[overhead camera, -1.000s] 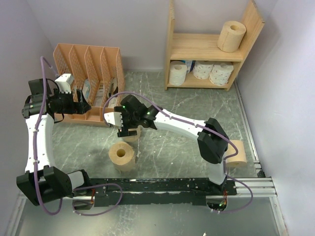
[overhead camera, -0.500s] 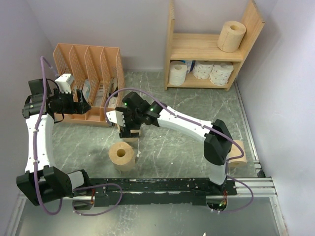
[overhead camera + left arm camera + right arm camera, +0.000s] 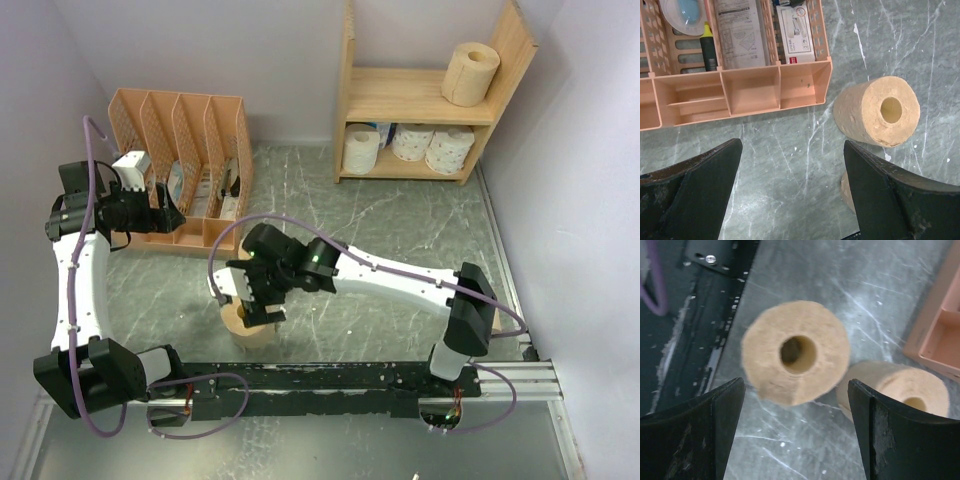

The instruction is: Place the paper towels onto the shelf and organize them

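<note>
**Shelf:** light natural-wood two-tier open shelf unit at the far right of the grey marbled tabletop.
- Upper tier: one tan-brown paper roll at the right end.
- Lower tier: three white paper rolls in a row. A blue-marked shape behind them may be a fourth, but too little of it shows to tell.

**Right gripper**: fingers spread wide and holding nothing. They hover above an upright tan-brown roll with its hollow core facing up, close to the black base rail. A second tan-brown roll on the table sits just beside the first, toward the orange-pink plastic file organizer.

**Left gripper**: fingers wide apart and empty, above bare tabletop in front of the organizer. The organizer's slots hold papers and a yellow highlighter pen.
</note>
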Robot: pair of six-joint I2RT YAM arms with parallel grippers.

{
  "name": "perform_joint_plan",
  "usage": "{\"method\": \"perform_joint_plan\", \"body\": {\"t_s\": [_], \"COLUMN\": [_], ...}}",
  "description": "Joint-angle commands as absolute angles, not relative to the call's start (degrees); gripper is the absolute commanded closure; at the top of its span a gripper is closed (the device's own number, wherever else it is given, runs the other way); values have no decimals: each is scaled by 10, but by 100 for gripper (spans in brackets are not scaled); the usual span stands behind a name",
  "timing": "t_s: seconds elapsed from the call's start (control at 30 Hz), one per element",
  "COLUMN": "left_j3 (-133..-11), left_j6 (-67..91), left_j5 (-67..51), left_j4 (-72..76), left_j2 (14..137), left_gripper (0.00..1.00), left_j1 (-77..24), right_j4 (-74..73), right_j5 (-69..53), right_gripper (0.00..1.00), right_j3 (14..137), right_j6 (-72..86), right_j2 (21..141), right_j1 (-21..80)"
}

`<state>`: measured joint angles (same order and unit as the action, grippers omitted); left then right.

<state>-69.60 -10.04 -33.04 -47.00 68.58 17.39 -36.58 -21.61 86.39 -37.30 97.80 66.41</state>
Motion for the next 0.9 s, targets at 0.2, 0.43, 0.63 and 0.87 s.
{"method": "perform_joint_plan", "body": {"t_s": [0.2, 0.43, 0.63, 0.87], "left_j3": [-682, -678, -675, -675], "left_j6": [-102, -101, -101, -101], "left_j5": [-331, -329, -327, -331], "left_j4": [-470, -468, -467, -468], "left_j2": [676, 673, 670, 669], "left_gripper": [5, 5, 5, 5], "left_j1": [179, 180, 180, 180], "right_j4": [-318, -297, -293, -291], "right_j5": [-182, -154, -180, -192], "right_gripper": [21, 23, 30, 34], "right_j3": [790, 784, 795, 795], "right_j6": [-327, -323, -311, -306], "right_j2": [957, 975, 987, 994], "right_j1": [715, 730, 733, 735]}}
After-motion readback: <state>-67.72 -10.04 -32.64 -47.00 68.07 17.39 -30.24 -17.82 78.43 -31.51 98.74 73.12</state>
